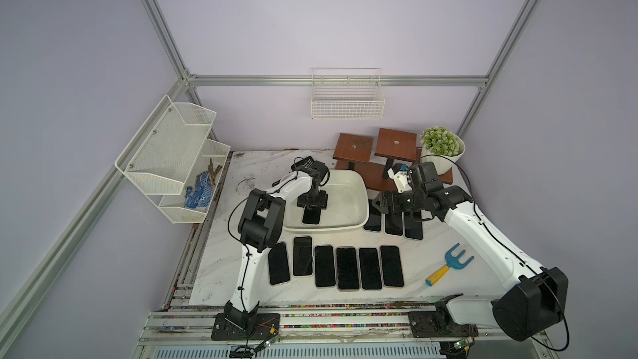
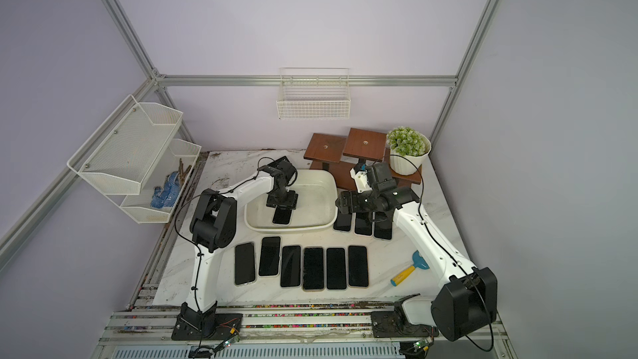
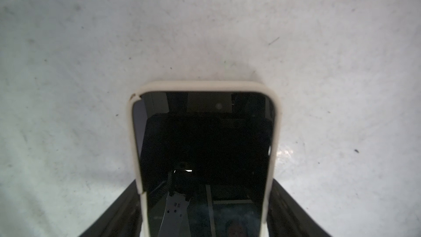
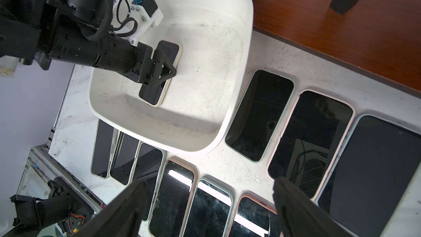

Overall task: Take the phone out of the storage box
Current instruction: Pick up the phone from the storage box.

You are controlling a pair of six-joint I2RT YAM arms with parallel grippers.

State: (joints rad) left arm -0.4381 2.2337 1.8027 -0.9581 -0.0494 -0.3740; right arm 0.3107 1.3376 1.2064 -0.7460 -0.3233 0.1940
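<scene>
The storage box point(image 1: 348, 207), a shallow white plastic tub with rounded corners and a rolled rim, is seen at the centre of both top views on the marble-patterned tabletop point(image 1: 431, 246). Its floor is scuffed and speckled with dark grit. The phone point(image 3: 205, 147), a glossy black slab in a cream rubbery case, is found screen-up inside the box, toward its lower left in a top view. The case is nicked at one corner.

The left gripper point(image 1: 312, 206) is positioned in the box over the phone. Its black fingers point(image 3: 118, 215) are pressed against the two long edges of the case, so the phone is clasped at a partial opening. Whether the phone is raised off the floor cannot quite be made out. Its upper half is hidden under the gripper in the top views, and one end is cut off by the bottom edge of the left wrist view.

The right gripper point(image 4: 209, 204) is held spread wide, with nothing between its fingers. It is placed above three phones point(image 4: 312, 133) laid side by side to the right of the box. Six more phones point(image 1: 347, 267) are ranged in a row below the box. A blue plastic rake point(image 2: 405, 272) with a yellow handle is seen at the lower right, its tines partly covered by the white right arm.
</scene>
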